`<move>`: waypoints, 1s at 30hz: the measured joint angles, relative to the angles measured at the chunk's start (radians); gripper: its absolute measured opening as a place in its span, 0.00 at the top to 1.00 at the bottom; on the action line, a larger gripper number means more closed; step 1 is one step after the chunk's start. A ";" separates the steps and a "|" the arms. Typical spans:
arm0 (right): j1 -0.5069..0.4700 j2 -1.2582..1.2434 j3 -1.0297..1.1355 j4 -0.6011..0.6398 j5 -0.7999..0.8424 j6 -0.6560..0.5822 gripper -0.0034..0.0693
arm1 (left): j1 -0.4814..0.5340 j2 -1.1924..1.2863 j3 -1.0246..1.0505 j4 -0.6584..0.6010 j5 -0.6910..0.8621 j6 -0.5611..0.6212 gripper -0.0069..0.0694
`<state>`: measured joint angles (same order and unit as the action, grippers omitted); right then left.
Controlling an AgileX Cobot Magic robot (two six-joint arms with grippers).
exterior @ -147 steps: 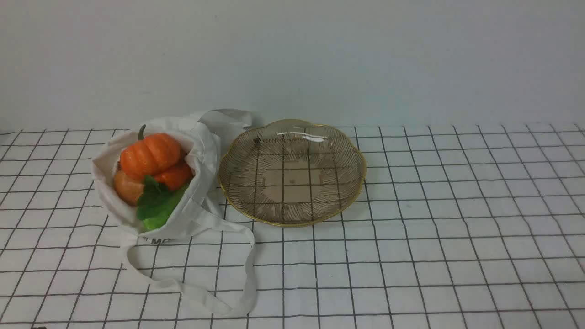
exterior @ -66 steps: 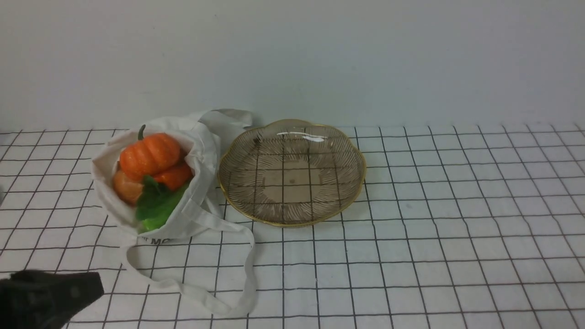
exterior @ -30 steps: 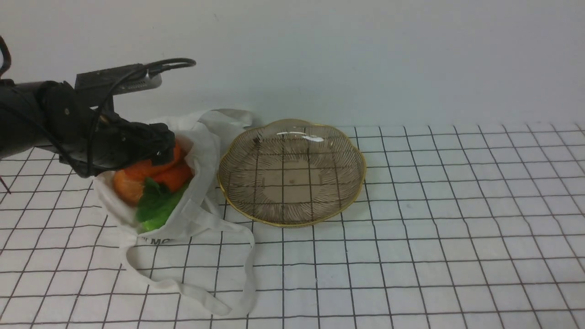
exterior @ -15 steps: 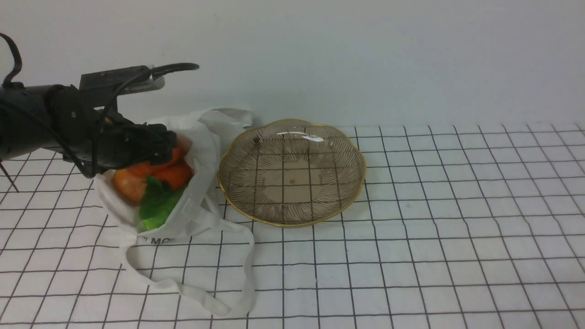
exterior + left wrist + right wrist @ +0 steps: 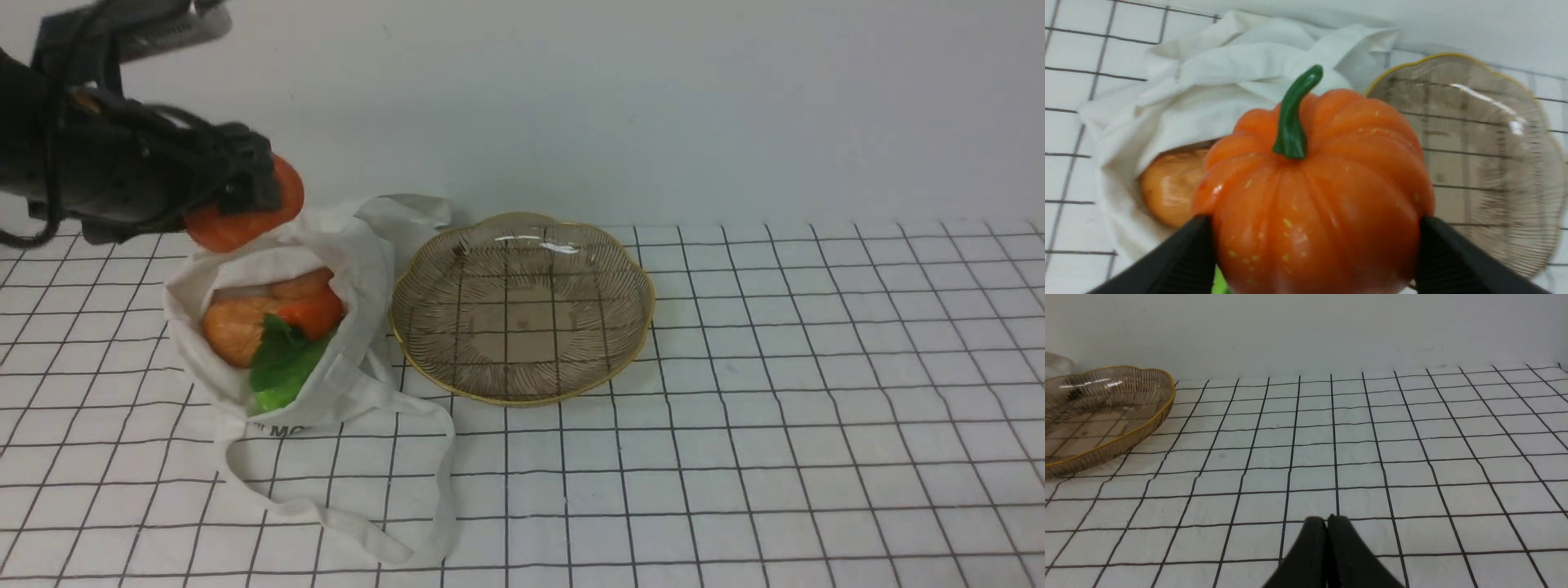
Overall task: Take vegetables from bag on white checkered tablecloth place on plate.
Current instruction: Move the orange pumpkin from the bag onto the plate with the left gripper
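The ribbed orange pumpkin with the green stem (image 5: 1314,196) hangs in the air above the mouth of the soft white cloth bag (image 5: 359,269). It is pinched across its belly by the left end effector (image 5: 1312,222), one black finger on each flank, stem pointing up. It looks clear of the cloth.

Below it in the bag lie the smoother orange pieces (image 5: 237,327) and the green leafy one (image 5: 282,367).

The shallow brownish glass plate with the scalloped gold rim (image 5: 522,400) sits just beside the bag on the white checkered tablecloth (image 5: 735,457) that covers the desk. There is nothing on the plate.

From where I stand, the job now is the carry across. The pumpkin is glossy and round, so I would keep the squeeze steady and travel level, without swinging. It should stay high enough to pass over the bag's folded edge and the plate's raised rim.

I would aim for the flat middle of the plate and come down until the pumpkin's base is nearly on the glass. Only then should the fingers part. Dropped from higher, or set on the sloping ribbed edge, it could roll off.

The right end effector (image 5: 1327,522) is pressed together on nothing, low over bare cloth on the plate's other side, so it is not in the way.
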<state>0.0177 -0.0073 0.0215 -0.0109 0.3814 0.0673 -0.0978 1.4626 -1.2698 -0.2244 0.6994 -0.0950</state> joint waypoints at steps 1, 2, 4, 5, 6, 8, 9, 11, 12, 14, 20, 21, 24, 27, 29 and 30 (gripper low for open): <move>0.000 0.000 0.000 0.000 0.000 0.000 0.97 | -0.019 0.000 -0.030 -0.025 0.031 0.017 0.18; 0.000 0.000 0.000 0.000 0.000 0.000 0.97 | -0.048 0.012 -0.061 -0.051 0.062 0.036 0.18; 0.000 0.000 0.000 0.000 0.000 0.000 0.97 | -0.094 0.042 -0.094 -0.077 0.086 0.051 0.18; 0.000 0.000 0.000 0.000 0.000 0.000 0.97 | -0.107 0.058 -0.100 -0.081 0.088 0.053 0.18; 0.000 0.000 0.000 0.000 0.000 0.000 0.97 | -0.170 0.119 -0.129 -0.095 0.084 0.057 0.18; 0.000 0.000 0.000 0.000 0.000 0.000 0.97 | -0.211 0.176 -0.144 -0.100 0.075 0.058 0.18; 0.000 0.000 0.000 0.000 0.000 0.000 0.97 | -0.237 0.219 -0.155 -0.100 0.061 0.058 0.18; 0.000 0.000 0.000 0.000 0.000 0.000 0.97 | -0.283 0.313 -0.181 -0.102 0.014 0.055 0.18; 0.000 0.000 0.000 0.000 0.000 0.000 0.97 | -0.295 0.345 -0.196 -0.103 -0.008 0.051 0.18; 0.000 0.000 0.000 0.000 0.000 0.000 0.97 | -0.314 0.409 -0.222 -0.102 -0.063 0.046 0.18; 0.000 0.000 0.000 0.000 0.000 0.000 0.97 | -0.325 0.548 -0.265 -0.106 -0.201 0.043 0.18; 0.000 0.000 0.000 0.000 0.000 0.000 0.97 | -0.325 0.563 -0.267 -0.107 -0.209 0.043 0.17; 0.000 0.000 0.000 0.000 0.000 0.000 0.97 | -0.325 0.606 -0.267 -0.116 -0.216 0.042 0.12; 0.000 0.000 0.000 0.000 0.000 0.000 0.97 | -0.325 0.611 -0.269 -0.118 -0.183 0.043 0.10; 0.000 0.000 0.000 0.000 0.000 0.001 0.97 | -0.325 0.594 -0.286 -0.114 -0.139 0.044 0.11; 0.000 0.000 0.000 0.000 0.000 0.001 0.97 | -0.325 0.580 -0.295 -0.104 -0.125 0.044 0.12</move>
<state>0.0177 -0.0073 0.0215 -0.0109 0.3814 0.0682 -0.4224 2.0429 -1.5647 -0.3285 0.5749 -0.0506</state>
